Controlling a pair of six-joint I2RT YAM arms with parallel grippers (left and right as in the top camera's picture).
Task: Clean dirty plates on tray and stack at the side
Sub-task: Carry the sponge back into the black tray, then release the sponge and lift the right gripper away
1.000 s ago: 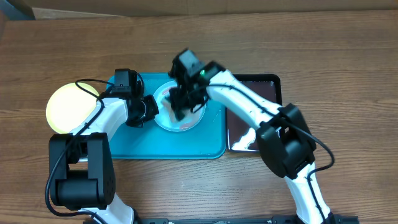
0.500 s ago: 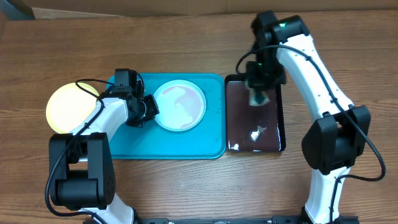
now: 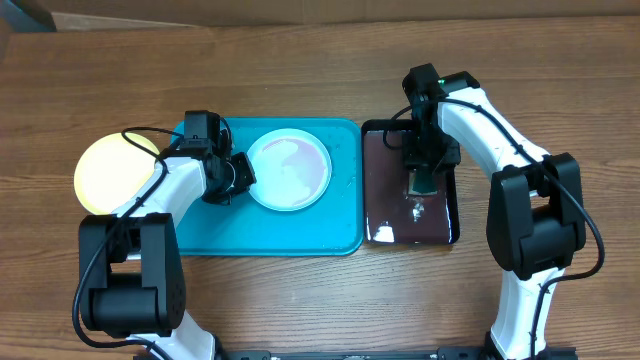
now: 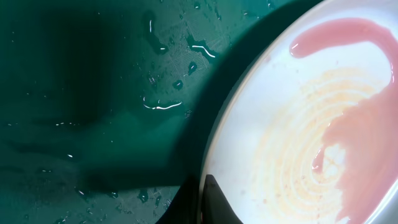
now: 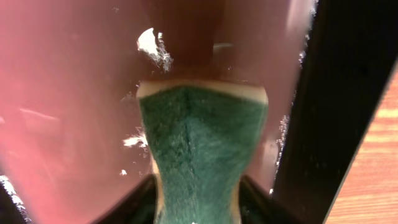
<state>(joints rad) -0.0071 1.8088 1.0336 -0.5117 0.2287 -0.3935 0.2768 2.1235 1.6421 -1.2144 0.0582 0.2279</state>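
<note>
A white plate (image 3: pixel 288 172) smeared with pink liquid lies on the turquoise tray (image 3: pixel 300 235). My left gripper (image 3: pixel 240 176) is shut on the plate's left rim. In the left wrist view one finger (image 4: pixel 212 200) lies over the rim of the plate (image 4: pixel 298 137), above the wet tray (image 4: pixel 93 93). A yellow-green plate (image 3: pixel 105 170) lies on the table left of the tray. No pale blue plate shows. My right gripper (image 3: pixel 422 178) is letting go of a green sponge (image 5: pixel 199 137) down in the black pan.
A glossy black pan (image 3: pixel 380 215) holding reddish water stands right of the tray. Its dark rim (image 5: pixel 348 93) and the wooden table (image 5: pixel 373 180) show in the right wrist view. A cardboard edge (image 3: pixel 300 12) runs along the back.
My right arm carried the sponge from the white plate to the black pan, then moved it nearer the pan's middle. The left gripper and the plates have not moved.
</note>
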